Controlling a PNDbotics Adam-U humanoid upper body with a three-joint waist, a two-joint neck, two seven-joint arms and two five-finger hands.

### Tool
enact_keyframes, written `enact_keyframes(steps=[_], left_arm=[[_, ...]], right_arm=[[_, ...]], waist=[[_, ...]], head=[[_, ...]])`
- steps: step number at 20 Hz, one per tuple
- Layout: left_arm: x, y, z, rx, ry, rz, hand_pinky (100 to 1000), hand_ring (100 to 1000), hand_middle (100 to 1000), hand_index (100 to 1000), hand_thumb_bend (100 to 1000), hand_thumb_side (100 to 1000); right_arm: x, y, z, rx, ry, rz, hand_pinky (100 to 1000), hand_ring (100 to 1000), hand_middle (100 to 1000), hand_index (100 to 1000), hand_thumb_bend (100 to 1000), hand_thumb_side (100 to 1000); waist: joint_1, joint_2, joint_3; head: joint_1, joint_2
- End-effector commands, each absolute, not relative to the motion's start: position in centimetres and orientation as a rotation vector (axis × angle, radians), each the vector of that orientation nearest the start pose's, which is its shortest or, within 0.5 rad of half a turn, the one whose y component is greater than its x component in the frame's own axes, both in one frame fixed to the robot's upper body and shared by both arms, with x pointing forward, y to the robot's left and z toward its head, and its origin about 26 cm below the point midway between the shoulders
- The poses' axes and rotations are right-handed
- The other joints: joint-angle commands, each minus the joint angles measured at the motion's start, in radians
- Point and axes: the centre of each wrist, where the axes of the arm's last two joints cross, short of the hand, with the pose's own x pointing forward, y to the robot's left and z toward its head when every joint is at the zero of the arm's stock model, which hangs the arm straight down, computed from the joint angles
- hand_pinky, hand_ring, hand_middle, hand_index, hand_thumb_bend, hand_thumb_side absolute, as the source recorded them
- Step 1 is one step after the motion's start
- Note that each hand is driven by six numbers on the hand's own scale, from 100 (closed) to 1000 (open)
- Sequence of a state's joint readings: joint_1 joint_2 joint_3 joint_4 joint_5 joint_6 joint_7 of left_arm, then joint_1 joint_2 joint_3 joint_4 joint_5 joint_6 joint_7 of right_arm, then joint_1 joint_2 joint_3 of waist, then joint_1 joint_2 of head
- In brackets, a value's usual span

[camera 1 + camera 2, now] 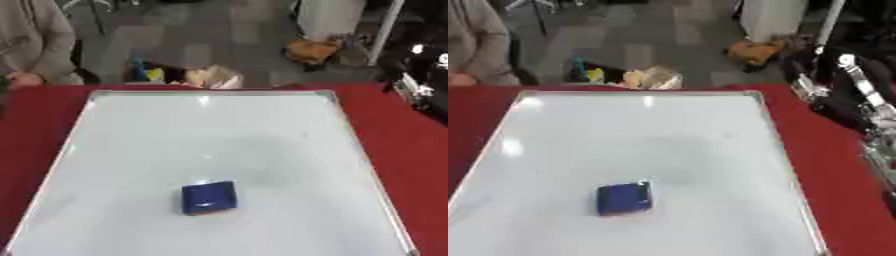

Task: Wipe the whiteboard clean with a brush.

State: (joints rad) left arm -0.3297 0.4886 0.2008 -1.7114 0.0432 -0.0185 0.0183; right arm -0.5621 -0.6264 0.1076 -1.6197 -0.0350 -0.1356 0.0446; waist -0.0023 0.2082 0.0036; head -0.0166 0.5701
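Note:
A large whiteboard (131,130) with a silver frame lies flat on the red table and fills most of both views. Its surface is white, with a faint grey smear near the middle. A small dark blue brush block (209,197) rests on the board's lower centre, with nothing touching it. My right arm, black with silver joints, comes down along the right side in the right eye view, beyond the board's right frame. My right hand (879,150) shows only in part at the picture's edge, well right of the brush. My left hand is out of sight.
Red table cloth (402,160) borders the board on the left, right and far sides. Beyond the far edge, on the floor, lie bags and a yellow-brown bundle (311,50). A white post (826,25) stands at the back right.

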Motion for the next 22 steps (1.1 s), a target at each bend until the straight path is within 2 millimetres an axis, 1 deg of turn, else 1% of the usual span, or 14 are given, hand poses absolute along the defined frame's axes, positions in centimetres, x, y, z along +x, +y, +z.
enact_keyframes(steps=[1, 6, 15, 20, 22], left_arm=[[33.0, 36.0, 20.0, 0.465, -2.118, -0.268, 582, 552, 578, 737, 869, 817], [33.1, 35.8, 20.0, 0.452, -2.122, -0.273, 582, 553, 578, 736, 867, 818], [33.2, 35.4, 19.9, 0.432, -2.124, -0.276, 550, 552, 594, 736, 858, 821], [33.3, 35.1, 19.7, 0.410, -2.125, -0.285, 551, 556, 599, 739, 840, 823], [33.3, 35.1, 19.7, 0.403, -2.126, -0.287, 552, 557, 600, 740, 834, 824]], right_arm=[[37.4, -29.7, 23.7, -0.338, -2.208, 0.792, 487, 581, 603, 695, 232, 656], [37.8, -28.4, 23.6, -0.298, -2.200, 0.861, 494, 594, 623, 677, 234, 658], [38.4, -26.8, 23.4, -0.271, -2.175, 0.971, 507, 608, 640, 625, 240, 660], [39.0, -25.5, 23.4, -0.282, -2.154, 1.074, 515, 623, 661, 548, 260, 660], [39.3, -25.0, 23.3, -0.282, -2.146, 1.106, 518, 628, 667, 493, 276, 658]], waist=[[0.003, -0.020, 0.003], [0.005, -0.023, 0.007], [0.006, -0.025, 0.011], [0.009, -0.027, 0.020], [0.010, -0.027, 0.023]], head=[[-0.004, -0.001], [-0.006, -0.001], [-0.013, -0.001], [-0.022, 0.001], [-0.025, 0.001]])
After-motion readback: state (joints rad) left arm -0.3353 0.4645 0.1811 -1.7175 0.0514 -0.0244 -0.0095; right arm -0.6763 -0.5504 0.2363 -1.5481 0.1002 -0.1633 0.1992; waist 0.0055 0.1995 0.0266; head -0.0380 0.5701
